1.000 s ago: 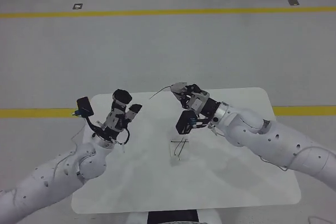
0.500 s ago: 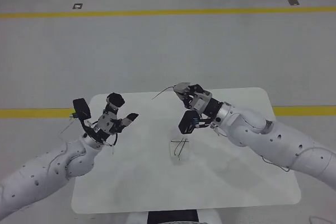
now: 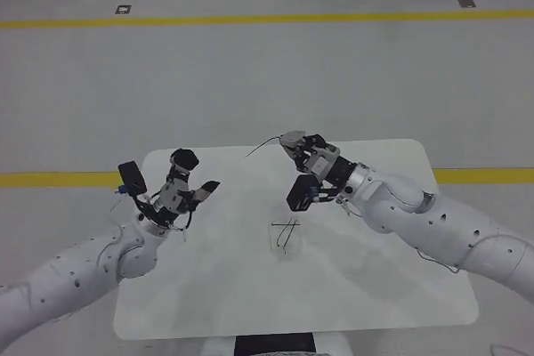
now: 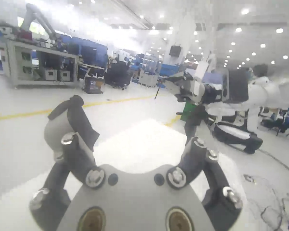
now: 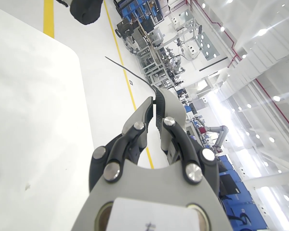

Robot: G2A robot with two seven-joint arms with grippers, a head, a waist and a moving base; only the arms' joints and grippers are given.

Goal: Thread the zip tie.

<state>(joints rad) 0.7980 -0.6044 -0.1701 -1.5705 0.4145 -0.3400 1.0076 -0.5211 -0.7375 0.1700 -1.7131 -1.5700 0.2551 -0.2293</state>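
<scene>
zip tie: one black zip tie [image 3: 263, 144] up in the air, over the far edge of the table [image 3: 383, 267], thin tail sticking out toward the left arm's side
right gripper: the right gripper [image 3: 291, 140] has it, fingers [image 5: 168, 104] pressed together on the thick end, and the rest of the strap [image 5: 127, 70] runs out past the tips
left gripper: one, the left gripper [image 3: 198, 174], held above the table's far left corner, well apart from the tie, fingers [image 4: 72, 116] spread wide with nothing between them
loose ties: a little heap of loose ties [image 3: 285, 233] lying crossed mid-table, too thin and tangled to count tbh
arms: two, one per side
vs a second ago: left gripper has backed off toward its own side and sits a bit lower; right gripper and tie nudged slightly to the right; the heap hasn't budged
</scene>
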